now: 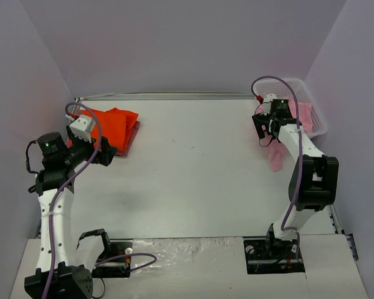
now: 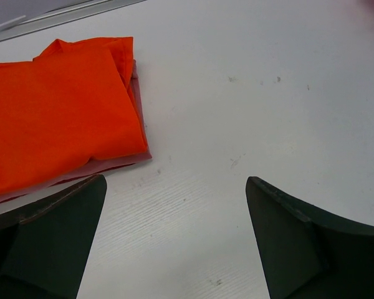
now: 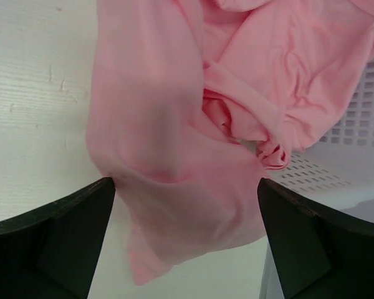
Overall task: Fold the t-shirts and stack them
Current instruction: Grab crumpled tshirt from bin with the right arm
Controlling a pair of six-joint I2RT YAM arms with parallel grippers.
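A folded bright orange t-shirt (image 1: 114,126) lies at the back left on a folded dull pinkish-red t-shirt (image 1: 133,138), whose edge shows beneath it; both also show in the left wrist view, orange (image 2: 56,106) over red (image 2: 121,163). My left gripper (image 1: 103,152) is open and empty, near the front right corner of the stack (image 2: 174,205). A light pink t-shirt (image 1: 275,156) hangs crumpled out of the white mesh basket (image 1: 315,106) onto the table. My right gripper (image 1: 263,131) is open above the pink cloth (image 3: 174,156), jaws either side of it, apart from it.
The white table (image 1: 199,162) has purple walls on three sides. The basket stands at the back right corner, its mesh wall in the right wrist view (image 3: 355,143). A metal rail (image 1: 162,96) runs along the back edge.
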